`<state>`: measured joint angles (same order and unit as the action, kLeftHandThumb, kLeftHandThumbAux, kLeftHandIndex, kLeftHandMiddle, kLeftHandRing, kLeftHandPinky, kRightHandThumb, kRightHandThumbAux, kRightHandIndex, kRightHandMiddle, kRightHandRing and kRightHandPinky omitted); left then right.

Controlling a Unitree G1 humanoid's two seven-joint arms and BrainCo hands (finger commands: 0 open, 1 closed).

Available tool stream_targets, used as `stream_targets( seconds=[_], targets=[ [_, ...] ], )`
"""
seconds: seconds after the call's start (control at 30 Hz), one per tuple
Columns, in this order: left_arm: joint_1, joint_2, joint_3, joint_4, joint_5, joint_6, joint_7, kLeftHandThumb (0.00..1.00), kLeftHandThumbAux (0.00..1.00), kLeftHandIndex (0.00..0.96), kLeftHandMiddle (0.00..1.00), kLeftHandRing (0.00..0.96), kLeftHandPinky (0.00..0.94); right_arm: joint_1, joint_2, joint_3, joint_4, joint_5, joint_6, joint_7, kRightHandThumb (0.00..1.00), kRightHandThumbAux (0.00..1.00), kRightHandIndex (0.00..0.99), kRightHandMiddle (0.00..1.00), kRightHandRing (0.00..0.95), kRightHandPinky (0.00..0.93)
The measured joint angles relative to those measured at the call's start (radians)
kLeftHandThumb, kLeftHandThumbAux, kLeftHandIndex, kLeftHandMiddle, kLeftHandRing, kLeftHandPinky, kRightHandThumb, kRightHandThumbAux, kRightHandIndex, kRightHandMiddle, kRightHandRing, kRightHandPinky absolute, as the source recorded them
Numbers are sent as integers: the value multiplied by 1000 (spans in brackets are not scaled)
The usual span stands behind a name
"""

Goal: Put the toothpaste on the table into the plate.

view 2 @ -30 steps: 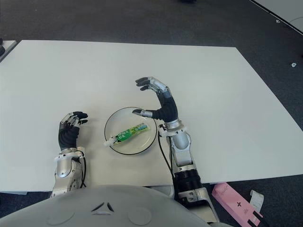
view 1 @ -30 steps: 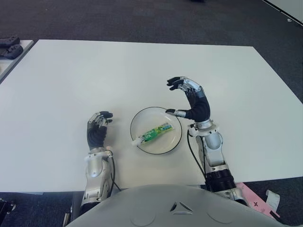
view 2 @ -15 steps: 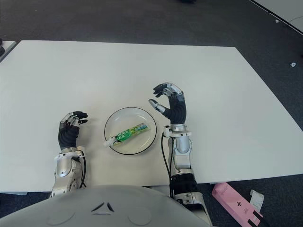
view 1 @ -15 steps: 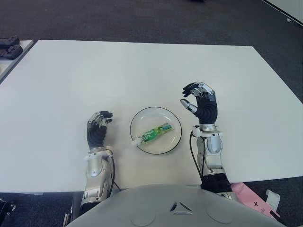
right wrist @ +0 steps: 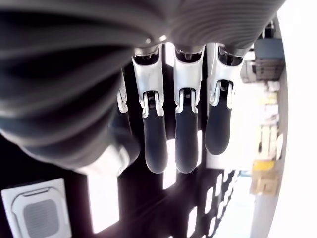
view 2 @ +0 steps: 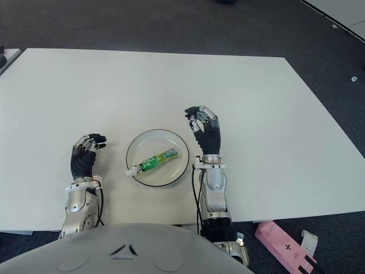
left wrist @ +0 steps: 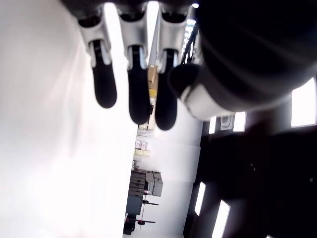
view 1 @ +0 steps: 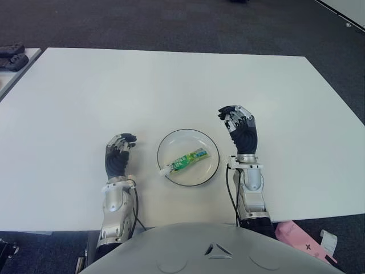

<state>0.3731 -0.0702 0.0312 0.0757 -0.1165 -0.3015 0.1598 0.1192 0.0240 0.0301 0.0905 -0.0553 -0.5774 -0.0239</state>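
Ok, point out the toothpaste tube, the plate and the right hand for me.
Green toothpaste tube (view 1: pixel 186 160), left eye view, middle of the tube body.
Round white plate (view 1: pixel 206 173), left eye view, bare inner surface near the rim.
Right hand (view 1: pixel 239 127), left eye view, middle of the hand.

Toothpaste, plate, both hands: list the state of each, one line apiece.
toothpaste tube: lying flat inside the plate, cap toward the robot's left, held by neither hand.
plate: upright on the table, holding the tube.
right hand: beside the plate's right, fingers relaxed, empty.
left hand: left of the plate, fingers relaxed, empty.
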Motion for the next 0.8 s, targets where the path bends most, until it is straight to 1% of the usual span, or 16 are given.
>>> stream_targets(
  seconds=[0.17, 0.37, 0.53, 0.8],
  targets=[
    [0, 0, 2, -3, 0, 3, 0, 709, 723, 422, 446, 411, 371, 1, -4, -14, 6, -13, 14, -18, 693, 733, 419, 440, 439, 431],
    [0, 0, 2, -26, 8, 43, 7, 708, 724, 422, 444, 404, 376, 13, -4, -19, 26, -16, 32, -31, 694, 735, 419, 440, 431, 418],
    [1, 0, 2, -35, 10, 60, 7, 708, 724, 422, 445, 402, 376, 23, -4, -27, 33, -16, 48, -34, 694, 736, 419, 436, 424, 410],
    [1, 0, 3, -38, 9, 63, 7, 708, 724, 422, 446, 406, 368, 29, -17, -42, 35, -17, 99, -34, 693, 737, 418, 429, 411, 389]
  ],
)
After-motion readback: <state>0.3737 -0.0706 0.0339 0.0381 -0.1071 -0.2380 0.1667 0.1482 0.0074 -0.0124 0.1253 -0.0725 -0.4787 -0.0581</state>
